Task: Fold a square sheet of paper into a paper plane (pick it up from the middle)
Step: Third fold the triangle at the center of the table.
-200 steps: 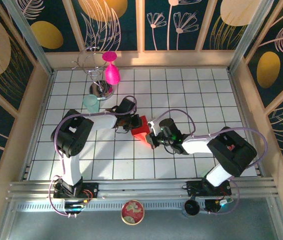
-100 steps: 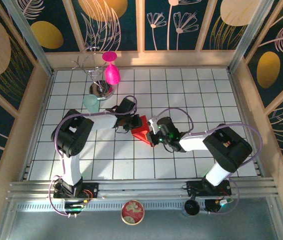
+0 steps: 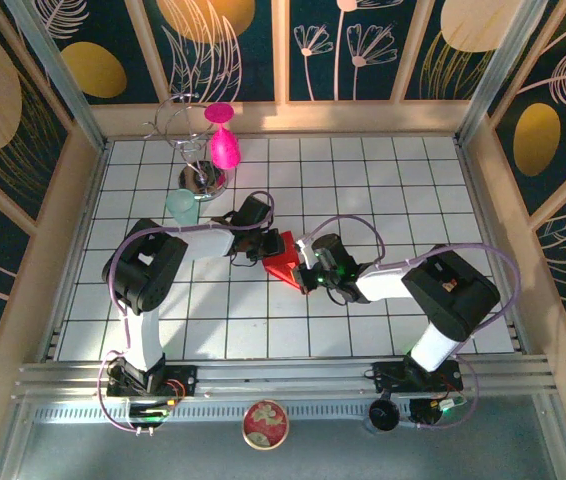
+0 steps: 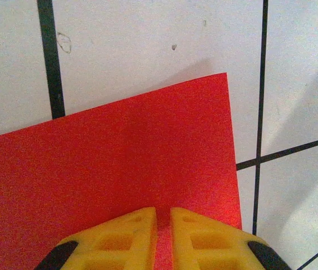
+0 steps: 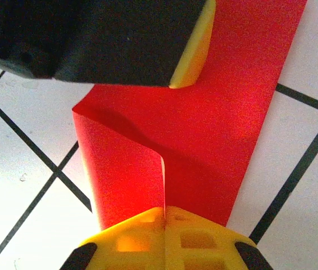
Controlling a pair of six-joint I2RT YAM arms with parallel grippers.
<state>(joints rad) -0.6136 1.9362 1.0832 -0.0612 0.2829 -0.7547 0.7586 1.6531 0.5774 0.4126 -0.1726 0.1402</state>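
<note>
On the white, black-gridded bench (image 3: 413,190), a single translucent teal cup (image 3: 182,207) stands at the left, with one shiny wire stand (image 3: 201,176) and one glossy magenta goblet (image 3: 224,143) behind it. The left arm lies low, its elbow bent, and reaches right to the middle. The left claw (image 3: 265,247) has its ribbed yellow fingers (image 4: 122,239) nearly together with a thin slit between them, tips set on the paper; whether they pinch it I cannot tell. The one square sheet of paper (image 3: 283,260), thin, matte and bright red, lies mid-bench between the two claws, part of it flat and one flap curled up in a soft bend. The right claw (image 3: 307,274) is closed tight on that raised flap's edge, and the right arm stretches low and leftward from its base
</note>
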